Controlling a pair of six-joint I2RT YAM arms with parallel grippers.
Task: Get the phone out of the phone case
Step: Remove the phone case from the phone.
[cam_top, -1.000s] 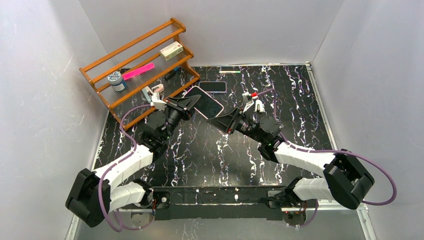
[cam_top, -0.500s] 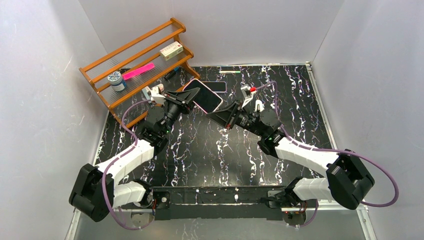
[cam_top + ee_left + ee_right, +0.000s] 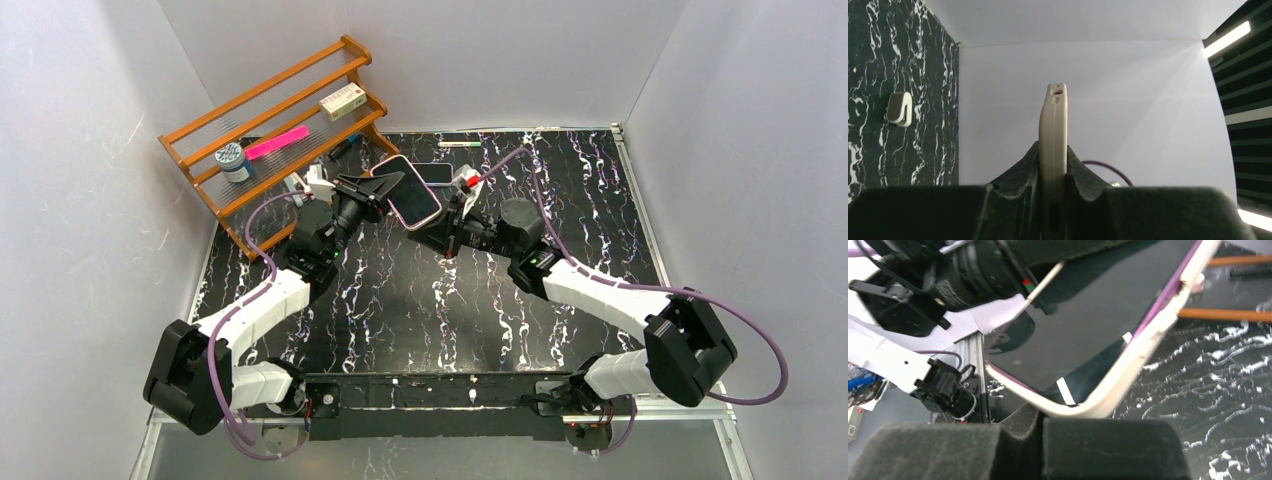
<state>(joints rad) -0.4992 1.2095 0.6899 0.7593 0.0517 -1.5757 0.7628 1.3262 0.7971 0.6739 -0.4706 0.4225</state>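
Observation:
A phone (image 3: 408,196) with a dark screen sits in a cream phone case with a pink rim, held up above the table and tilted. My left gripper (image 3: 385,187) is shut on the case's left edge. In the left wrist view the case (image 3: 1053,125) stands edge-on between the jaws of that gripper (image 3: 1053,152). My right gripper (image 3: 428,222) meets the phone's near corner. In the right wrist view the right gripper (image 3: 1040,415) is closed at the cream case corner (image 3: 1128,382), below the screen (image 3: 1098,315). The case lip looks slightly parted from the phone there.
A second phone (image 3: 436,173) lies on the black marble table (image 3: 560,190) behind the held one. A wooden rack (image 3: 270,120) with a pink item, a jar and a box stands at the back left. A pen (image 3: 458,144) lies by the back wall.
The left gripper has carried the cased phone slightly toward the back. The right gripper has turned at the phone's near corner, and its jaws have closed.

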